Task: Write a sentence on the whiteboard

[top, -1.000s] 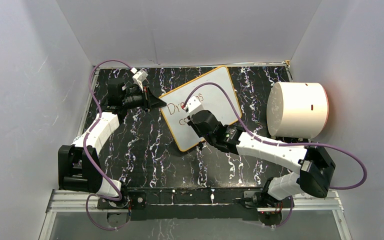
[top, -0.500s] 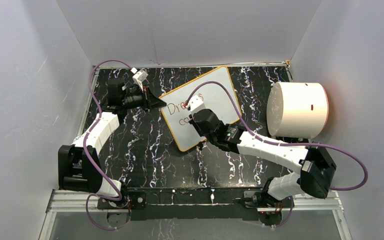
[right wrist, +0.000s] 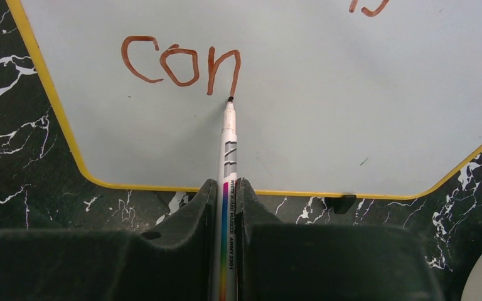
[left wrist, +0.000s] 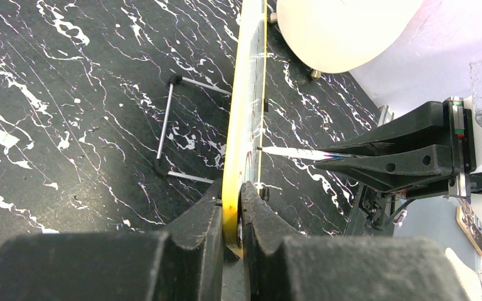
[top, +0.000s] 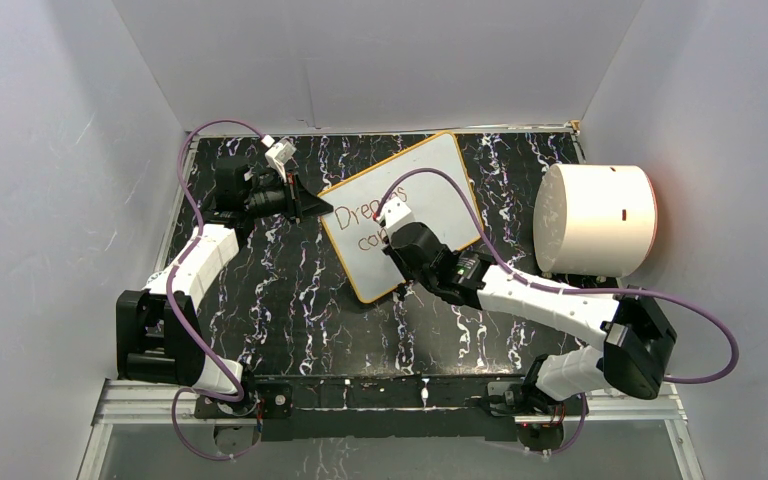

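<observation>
The whiteboard (top: 430,185), white with a yellow rim, stands tilted on the black marbled table. It bears brown writing: "Dreams" above and "con" (right wrist: 179,63) below. My left gripper (top: 312,204) is shut on the board's left edge (left wrist: 246,125), seen edge-on in the left wrist view, where the jaws (left wrist: 232,207) clamp the rim. My right gripper (right wrist: 226,191) is shut on a white marker (right wrist: 228,147) with a rainbow stripe. Its tip touches the board at the foot of the "n". The right gripper (top: 390,228) covers the middle of the board from above.
A big white cylinder (top: 597,220) stands at the right, also seen in the left wrist view (left wrist: 339,28). The board's wire stand (left wrist: 176,125) rests on the table behind it. A small black clip (right wrist: 340,203) sits on the board's lower rim. Grey walls enclose the table.
My right gripper has moved slightly right and down along the board with the marker, and the lower word has grown by a letter. The left arm has not moved.
</observation>
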Available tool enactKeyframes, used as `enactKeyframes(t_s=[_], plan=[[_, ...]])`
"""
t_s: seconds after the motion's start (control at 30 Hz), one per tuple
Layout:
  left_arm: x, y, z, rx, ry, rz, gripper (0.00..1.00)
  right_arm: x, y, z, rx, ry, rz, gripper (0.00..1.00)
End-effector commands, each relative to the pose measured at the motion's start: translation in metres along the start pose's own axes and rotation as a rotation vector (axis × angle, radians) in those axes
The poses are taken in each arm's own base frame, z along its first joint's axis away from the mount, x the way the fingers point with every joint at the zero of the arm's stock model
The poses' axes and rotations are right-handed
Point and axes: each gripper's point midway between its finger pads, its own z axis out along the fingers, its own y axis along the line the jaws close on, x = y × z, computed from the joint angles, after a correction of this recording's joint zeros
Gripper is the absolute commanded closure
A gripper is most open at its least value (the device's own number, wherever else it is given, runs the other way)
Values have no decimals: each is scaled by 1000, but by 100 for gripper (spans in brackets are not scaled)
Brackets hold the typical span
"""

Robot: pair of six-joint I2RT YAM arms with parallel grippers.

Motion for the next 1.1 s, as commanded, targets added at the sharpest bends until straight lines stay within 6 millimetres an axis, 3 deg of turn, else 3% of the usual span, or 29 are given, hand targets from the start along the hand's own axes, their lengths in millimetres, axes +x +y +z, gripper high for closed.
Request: enactKeyframes(t_s=[0.0, 0.33, 1.07], plan=[[43, 30, 5, -120, 108, -46, 100, -8, -5, -7, 9, -35, 41, 100], [42, 30, 5, -121, 106, -44, 100, -36, -13, -16, 28, -141, 71, 100], [44, 30, 5, -119, 110, -48, 100, -51, -8, -6, 13, -177, 67, 100]])
